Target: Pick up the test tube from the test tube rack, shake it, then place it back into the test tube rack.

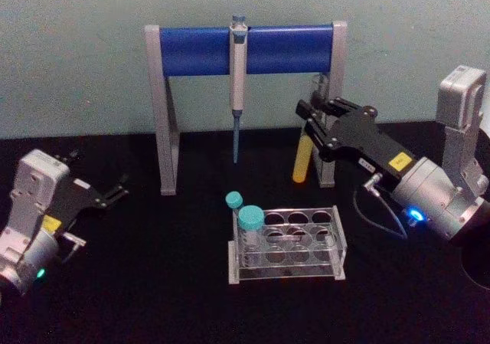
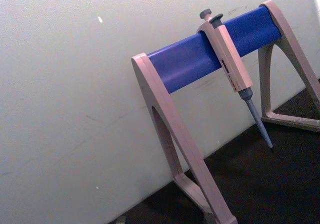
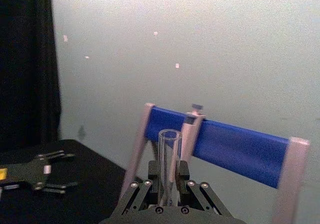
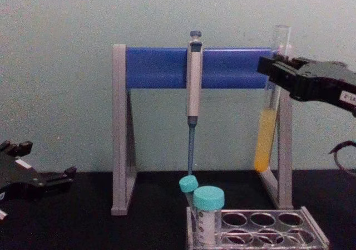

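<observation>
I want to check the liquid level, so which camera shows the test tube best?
The chest view: the test tube hangs side-on in the right claw, full length, yellow liquid clear. Head view shows its yellow lower part; right wrist view, its open top.

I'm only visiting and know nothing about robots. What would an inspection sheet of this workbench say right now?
Surface: black table, no spills seen.
Job's things: test tube, yellow-orange liquid in its lower part, held nearly upright in the air, out of the test tube rack, which sits on the table.
Clutter: two teal-capped tubes at the rack's left end; pipette hanging on the pipette stand.
Grippers: right gripper shut on the test tube's upper part near the stand's right leg; left gripper open, low at the table's left.
Cables: grey cable looping off the right wrist.
Surroundings: pale wall behind.
</observation>
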Controlling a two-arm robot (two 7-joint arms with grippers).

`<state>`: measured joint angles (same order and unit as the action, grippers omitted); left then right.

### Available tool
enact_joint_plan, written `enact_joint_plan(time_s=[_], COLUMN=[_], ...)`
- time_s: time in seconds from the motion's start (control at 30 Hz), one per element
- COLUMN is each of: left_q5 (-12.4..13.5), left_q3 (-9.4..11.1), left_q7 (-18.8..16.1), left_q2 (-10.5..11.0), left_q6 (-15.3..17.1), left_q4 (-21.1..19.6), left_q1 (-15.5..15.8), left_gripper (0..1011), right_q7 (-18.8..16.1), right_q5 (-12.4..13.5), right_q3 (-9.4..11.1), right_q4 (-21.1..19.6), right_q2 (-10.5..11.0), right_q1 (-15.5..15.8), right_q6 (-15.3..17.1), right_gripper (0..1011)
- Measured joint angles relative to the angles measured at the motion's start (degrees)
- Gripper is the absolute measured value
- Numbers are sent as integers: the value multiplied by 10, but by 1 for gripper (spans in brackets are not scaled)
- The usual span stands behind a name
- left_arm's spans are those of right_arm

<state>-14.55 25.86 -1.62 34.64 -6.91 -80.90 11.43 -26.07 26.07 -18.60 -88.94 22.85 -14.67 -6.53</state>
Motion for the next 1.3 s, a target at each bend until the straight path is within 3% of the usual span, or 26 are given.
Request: enact_joint_plan(time_s=[0.23, 0.3, 0.5, 0.67, 0.77, 0.9, 1.07, 1.17, 1.3], left_q5=[0, 0, 0, 0, 0, 0, 0, 0, 0], left_q3=[0, 0, 0, 0, 0, 0, 0, 0, 0], left_q7=[0, 0, 0, 0, 0, 0, 0, 0, 0], left_q2=[0, 0, 0, 0, 0, 0, 0, 0, 0], left_q6=[0, 0, 0, 0, 0, 0, 0, 0, 0], left_q4=[0, 0, 0, 0, 0, 0, 0, 0, 0], left_q1=[0, 0, 0, 0, 0, 0, 0, 0, 0], left_gripper=[1001, 1001, 1001, 1001, 1001, 1001, 1001, 1001, 1001], right_q7=[-49, -72, -96, -89, -67, -38, -3, 23, 35], right_q5=[32, 53, 83, 90, 91, 89, 66, 40, 25], right_q3=[-6, -8, -9, -1, 15, 30, 34, 31, 25], right_q4=[-5, -13, -41, -76, -99, -108, -100, -79, -59], right_q2=[16, 30, 65, 108, 136, 148, 135, 108, 83], right_q1=[0, 2, 12, 29, 45, 54, 50, 36, 22], right_q6=[5, 16, 52, 87, 100, 96, 79, 63, 52], right_gripper=[232, 232, 232, 232, 232, 232, 232, 232, 232])
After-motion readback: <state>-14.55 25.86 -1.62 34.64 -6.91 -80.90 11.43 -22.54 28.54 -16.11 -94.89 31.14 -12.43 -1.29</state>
